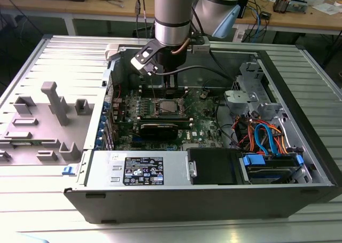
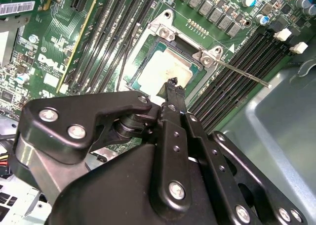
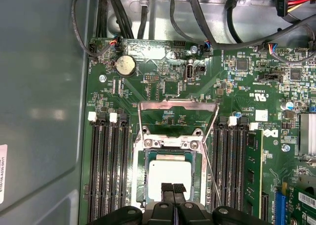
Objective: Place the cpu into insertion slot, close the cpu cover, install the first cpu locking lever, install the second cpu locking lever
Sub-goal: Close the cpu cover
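**CPU seated, cover standing open**

The cpu (image 3: pixel 170 173) lies flat in the insertion slot (image 3: pixel 139 175), directly under your hand (image 3: pixel 173 189). The hand's two fingers are pressed together with nothing between them, their tips over the chip's near edge; I cannot tell whether they touch it.

Beyond the hand, the cpu cover (image 3: pixel 177 105) stands raised on its hinge, and a thin locking lever (image 2: pixel 247 76) juts out free beside the socket.

I judge that seating is the step in hand. Make sure the chip sits level inside the rim on all four sides, and press nothing down on it.

The motherboard (image 3: pixel 237 86) carries white lettering, and the power supply label (image 1: pixel 143 171) is printed too. None of it bears on this step.
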`<act>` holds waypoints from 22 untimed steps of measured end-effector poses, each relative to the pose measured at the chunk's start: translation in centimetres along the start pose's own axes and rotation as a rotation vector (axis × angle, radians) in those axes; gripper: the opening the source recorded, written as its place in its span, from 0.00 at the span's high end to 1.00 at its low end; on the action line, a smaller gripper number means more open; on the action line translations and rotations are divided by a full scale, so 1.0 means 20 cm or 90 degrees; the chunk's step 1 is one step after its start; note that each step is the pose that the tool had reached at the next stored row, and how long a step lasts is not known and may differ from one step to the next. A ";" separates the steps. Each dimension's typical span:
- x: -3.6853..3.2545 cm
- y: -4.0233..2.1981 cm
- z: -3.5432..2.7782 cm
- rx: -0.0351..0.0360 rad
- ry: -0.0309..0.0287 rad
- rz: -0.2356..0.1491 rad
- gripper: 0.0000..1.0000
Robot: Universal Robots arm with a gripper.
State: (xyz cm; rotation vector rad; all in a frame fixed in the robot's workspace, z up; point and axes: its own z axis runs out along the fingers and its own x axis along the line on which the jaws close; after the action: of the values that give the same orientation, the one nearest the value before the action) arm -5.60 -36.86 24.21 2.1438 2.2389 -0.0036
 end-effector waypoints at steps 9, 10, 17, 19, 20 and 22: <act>-0.001 0.000 -0.006 0.0001 -0.0002 0.000 0.89; 0.000 0.000 -0.011 0.0000 0.0007 0.000 0.89; -0.003 0.002 -0.085 -0.0001 0.0009 0.000 0.89; -0.003 0.002 -0.086 0.0000 0.0009 0.000 0.89; -0.003 0.002 -0.086 0.0001 0.0007 0.000 0.89; -0.003 0.002 -0.086 0.0000 0.0008 0.000 0.89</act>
State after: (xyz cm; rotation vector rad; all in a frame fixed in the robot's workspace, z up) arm -5.60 -36.86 25.95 2.1445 2.2395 -0.0024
